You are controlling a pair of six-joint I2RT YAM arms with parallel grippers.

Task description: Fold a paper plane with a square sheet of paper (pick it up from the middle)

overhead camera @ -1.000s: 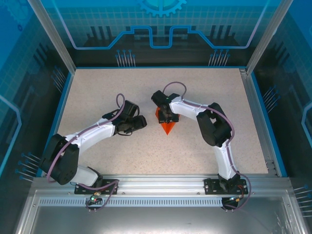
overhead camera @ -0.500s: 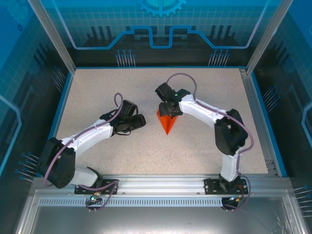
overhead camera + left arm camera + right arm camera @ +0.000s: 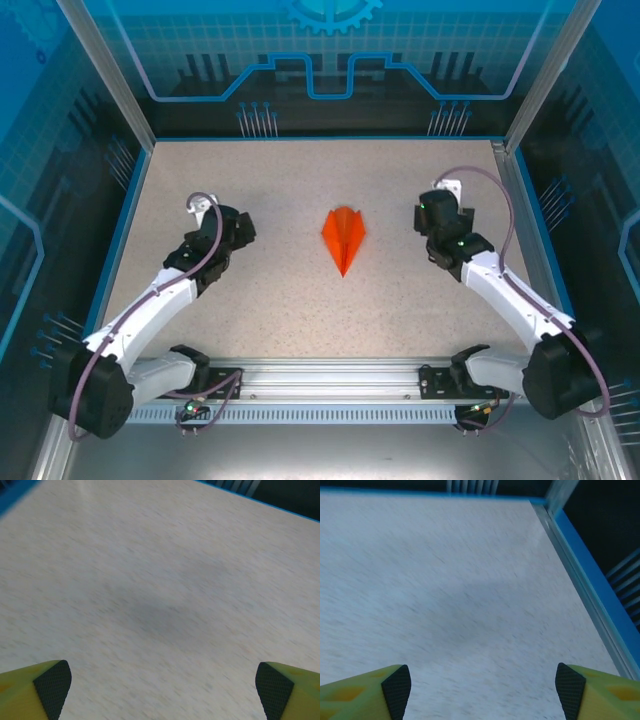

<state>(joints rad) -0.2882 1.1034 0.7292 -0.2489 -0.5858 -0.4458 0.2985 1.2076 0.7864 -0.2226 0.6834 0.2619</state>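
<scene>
The small narrow dart of bright orange paper, the paper plane (image 3: 343, 238), lies flat on the speckled beige tabletop (image 3: 300, 300) with its centre crease up and its sharp tip toward the arm bases. Judged from that shape the folding looks complete, with nothing obvious left to crease. The plane sits between the two arms, to the right of the left end effector (image 3: 163, 682) and to the left of the right end effector (image 3: 483, 685), well apart from both. Each end effector has its yellow, black-padded fingers spread wide and holds nothing, with bare tabletop below. Ahead and to the right of the right end effector, the raised blue rim (image 3: 585, 545) and the far corner are near, so room is tight there. On the inward side of either arm, toward the plane, the surface is open.
</scene>
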